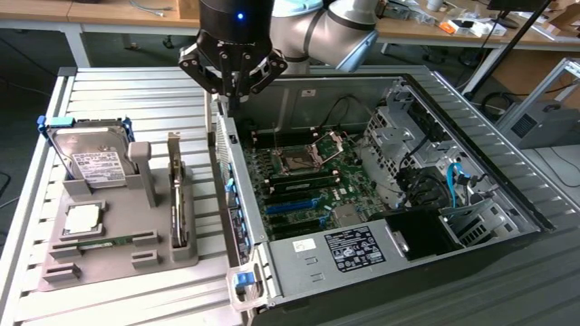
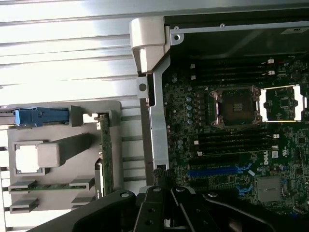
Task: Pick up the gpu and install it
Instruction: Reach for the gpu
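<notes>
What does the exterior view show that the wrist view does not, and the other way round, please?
Exterior view: the robot arm, the hard drive with its white label, the power supply and a blue cable inside the computer case. Wrist view: the motherboard from straight above, memory slots on both sides of the processor socket, and the black linkage of the gripper close up. Both: the shut gripper at the case wall, the graphics card standing on edge in the gray tray, and the socket.

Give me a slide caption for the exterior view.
Shut gripper at rim of open computer case; gpu stands edgewise in grey tray.
</notes>
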Robot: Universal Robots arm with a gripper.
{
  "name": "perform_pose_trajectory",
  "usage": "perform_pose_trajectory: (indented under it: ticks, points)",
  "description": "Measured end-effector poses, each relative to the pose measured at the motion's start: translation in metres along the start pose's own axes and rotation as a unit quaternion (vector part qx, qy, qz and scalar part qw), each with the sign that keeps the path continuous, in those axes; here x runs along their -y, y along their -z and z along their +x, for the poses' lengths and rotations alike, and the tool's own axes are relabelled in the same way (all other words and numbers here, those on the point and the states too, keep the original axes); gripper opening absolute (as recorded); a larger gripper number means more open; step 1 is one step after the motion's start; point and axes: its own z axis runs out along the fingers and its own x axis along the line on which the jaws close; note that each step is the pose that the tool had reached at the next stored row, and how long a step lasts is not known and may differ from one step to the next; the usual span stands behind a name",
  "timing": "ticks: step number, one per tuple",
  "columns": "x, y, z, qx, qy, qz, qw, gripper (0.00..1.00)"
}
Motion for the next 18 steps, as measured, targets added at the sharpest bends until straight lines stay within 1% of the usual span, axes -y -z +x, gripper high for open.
perform_pose_trajectory:
  ticks: [18]
  points:
    - [0.0006, 0.0002, 0.0079, 0.0, 0.0, 0.0, 1.0, 0.1]
